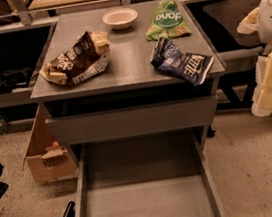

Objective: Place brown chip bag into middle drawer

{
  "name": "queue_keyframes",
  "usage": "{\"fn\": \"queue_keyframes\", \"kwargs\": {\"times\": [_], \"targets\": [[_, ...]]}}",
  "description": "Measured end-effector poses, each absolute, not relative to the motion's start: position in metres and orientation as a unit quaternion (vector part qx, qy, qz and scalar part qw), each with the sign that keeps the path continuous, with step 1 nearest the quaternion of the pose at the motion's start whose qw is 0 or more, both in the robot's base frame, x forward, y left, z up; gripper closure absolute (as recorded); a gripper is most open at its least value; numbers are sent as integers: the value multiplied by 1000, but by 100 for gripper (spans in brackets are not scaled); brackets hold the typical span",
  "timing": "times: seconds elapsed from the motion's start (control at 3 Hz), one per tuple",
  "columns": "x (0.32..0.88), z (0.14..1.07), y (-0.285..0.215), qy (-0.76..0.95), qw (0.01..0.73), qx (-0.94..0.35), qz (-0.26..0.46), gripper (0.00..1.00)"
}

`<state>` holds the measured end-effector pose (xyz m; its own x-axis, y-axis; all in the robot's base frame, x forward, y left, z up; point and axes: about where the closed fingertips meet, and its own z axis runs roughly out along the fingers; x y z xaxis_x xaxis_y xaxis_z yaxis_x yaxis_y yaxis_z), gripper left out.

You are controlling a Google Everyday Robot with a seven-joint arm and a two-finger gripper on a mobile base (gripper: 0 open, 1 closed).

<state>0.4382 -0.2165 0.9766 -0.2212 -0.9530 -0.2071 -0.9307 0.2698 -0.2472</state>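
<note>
Approach step: claw (269, 81) hung off counter (129, 63) right edge, grip open, well apart from brown chip bag (75, 59). Middle drawer (147, 207) stood open. Next called for leftward reach, grasp.

Gripper (269, 81): pale-yellow, blocky, at the far right, hanging free and touching nothing.
Arm (271, 10): 1 white rounded link directly above the gripper, partly cut off by the right edge.
Wrist: hidden.
</note>
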Motion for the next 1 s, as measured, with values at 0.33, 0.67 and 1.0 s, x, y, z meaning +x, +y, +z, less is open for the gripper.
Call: {"fn": "queue_keyframes", "kwargs": {"times": [0.33,0.67,1.0], "targets": [[438,977,-217,781,160,-603,-35,0],[456,965,-191,765,182,-617,-35,0],[493,960,-132,728,223,-646,-59,0]]}}
